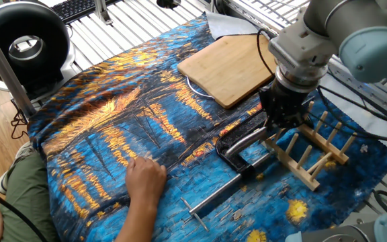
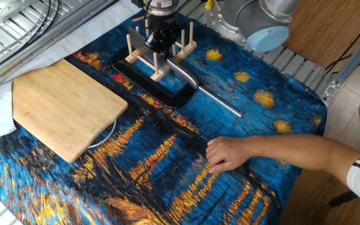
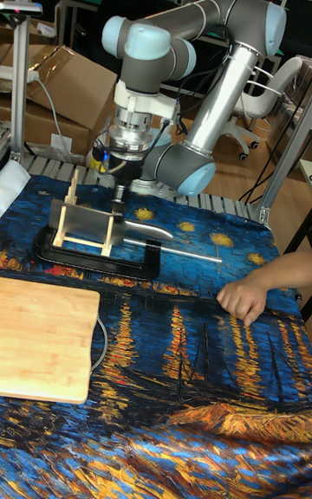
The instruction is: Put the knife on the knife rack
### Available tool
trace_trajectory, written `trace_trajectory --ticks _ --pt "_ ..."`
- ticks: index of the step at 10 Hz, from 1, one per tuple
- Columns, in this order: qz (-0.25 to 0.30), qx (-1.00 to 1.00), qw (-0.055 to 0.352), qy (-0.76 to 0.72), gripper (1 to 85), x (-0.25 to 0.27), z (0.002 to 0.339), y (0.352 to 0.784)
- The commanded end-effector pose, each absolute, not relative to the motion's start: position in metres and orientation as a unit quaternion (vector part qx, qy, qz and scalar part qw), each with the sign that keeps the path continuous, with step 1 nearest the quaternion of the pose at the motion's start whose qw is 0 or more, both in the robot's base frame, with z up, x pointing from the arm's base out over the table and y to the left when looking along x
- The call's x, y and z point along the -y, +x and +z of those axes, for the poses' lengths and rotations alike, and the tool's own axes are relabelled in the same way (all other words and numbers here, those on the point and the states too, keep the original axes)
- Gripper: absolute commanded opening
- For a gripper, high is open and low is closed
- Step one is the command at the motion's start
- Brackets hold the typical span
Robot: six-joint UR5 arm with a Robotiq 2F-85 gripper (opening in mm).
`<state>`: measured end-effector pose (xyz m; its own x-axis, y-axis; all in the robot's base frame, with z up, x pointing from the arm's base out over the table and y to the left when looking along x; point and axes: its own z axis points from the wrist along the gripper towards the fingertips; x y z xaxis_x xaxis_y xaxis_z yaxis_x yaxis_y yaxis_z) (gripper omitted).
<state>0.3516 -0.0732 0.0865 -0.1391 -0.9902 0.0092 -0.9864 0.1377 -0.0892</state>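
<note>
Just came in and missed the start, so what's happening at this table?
The robot arm's gripper is lowering the knife blade-first into the knife rack. The blade stands between the pegs, handle sticking out toward the person's hand, which rests on the cloth. The jaws look shut on the knife. A black clamp lies beside the rack, and a cutting board sits apart.

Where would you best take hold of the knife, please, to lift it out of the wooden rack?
Grip the blade's top edge, near the handle end, coming straight down. The knife stands on edge between the pegs of the knife rack, so its flat faces are upright for the jaws to close across, and the pegs likely block a sideways approach. The protruding handle looks curved and smooth, probably less secure.
</note>
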Motion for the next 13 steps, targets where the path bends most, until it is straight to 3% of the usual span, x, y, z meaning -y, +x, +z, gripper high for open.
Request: trace_trajectory --ticks 1,2,5,8,13 --pt "-0.054 -0.756 0.028 -0.652 31.0 0.076 0.089 0.356" --pt "-0.061 -0.75 0.02 -0.659 43.3 0.081 0.09 0.356" --pt "-0.052 -0.756 0.009 -0.652 51.7 0.08 0.098 0.346" --pt "-0.029 -0.774 0.016 -0.632 50.3 0.07 0.1 0.34" --pt "-0.011 -0.796 0.035 -0.605 34.7 0.061 0.093 0.339"
